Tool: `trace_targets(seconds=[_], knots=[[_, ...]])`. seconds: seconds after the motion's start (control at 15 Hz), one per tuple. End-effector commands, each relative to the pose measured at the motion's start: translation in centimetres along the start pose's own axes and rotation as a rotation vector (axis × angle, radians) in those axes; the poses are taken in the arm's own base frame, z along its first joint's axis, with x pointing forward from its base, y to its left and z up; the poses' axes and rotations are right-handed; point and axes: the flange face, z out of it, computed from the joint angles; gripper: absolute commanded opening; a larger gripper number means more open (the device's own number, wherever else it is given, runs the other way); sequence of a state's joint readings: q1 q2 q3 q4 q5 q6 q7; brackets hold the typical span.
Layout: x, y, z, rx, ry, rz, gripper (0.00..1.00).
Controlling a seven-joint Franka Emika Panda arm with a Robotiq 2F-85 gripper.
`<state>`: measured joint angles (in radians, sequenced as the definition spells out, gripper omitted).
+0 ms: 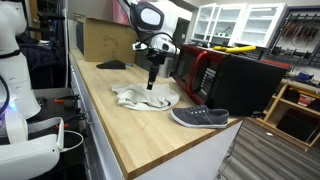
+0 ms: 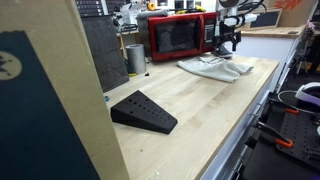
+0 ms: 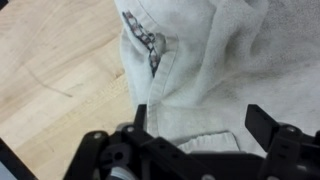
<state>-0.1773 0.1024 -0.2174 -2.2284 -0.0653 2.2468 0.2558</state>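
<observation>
Claw [image 3: 200, 118] released: its two dark, angular fingers stand spread wide over a crumpled off-white cloth [image 3: 210, 60] with a speckled seam. The soft, folded cloth lies on the smooth wooden tabletop [image 1: 120, 135], just in front of the glossy red microwave [image 2: 178, 36]. A grey mesh shoe [image 1: 200, 117] rests near the microwave. A black wedge-shaped block [image 2: 142, 111] sits well apart from the microwave.

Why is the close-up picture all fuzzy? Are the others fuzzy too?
Wrist view: the cloth sits very close, so it looks soft and fuzzy, and the gripper is a dark shape; in an exterior view the shoe looks sharper in even light; in an exterior view the near board is blurred.
</observation>
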Motion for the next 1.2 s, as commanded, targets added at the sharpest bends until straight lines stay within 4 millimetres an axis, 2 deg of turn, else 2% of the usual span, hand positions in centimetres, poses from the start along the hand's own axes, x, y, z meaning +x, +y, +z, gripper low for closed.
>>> trace_targets(seconds=[0.0,0.2,0.47,1.13], knots=[[-1.7,1.2,0.3,0.064,0.023,0.093,1.0],[-1.9,1.2,0.7,0.112,0.103,0.105,1.0],[-1.9,0.8,2.4,0.128,0.14,0.111,1.0],[-1.7,3.6,6.0,0.12,0.209,0.223,1.0]])
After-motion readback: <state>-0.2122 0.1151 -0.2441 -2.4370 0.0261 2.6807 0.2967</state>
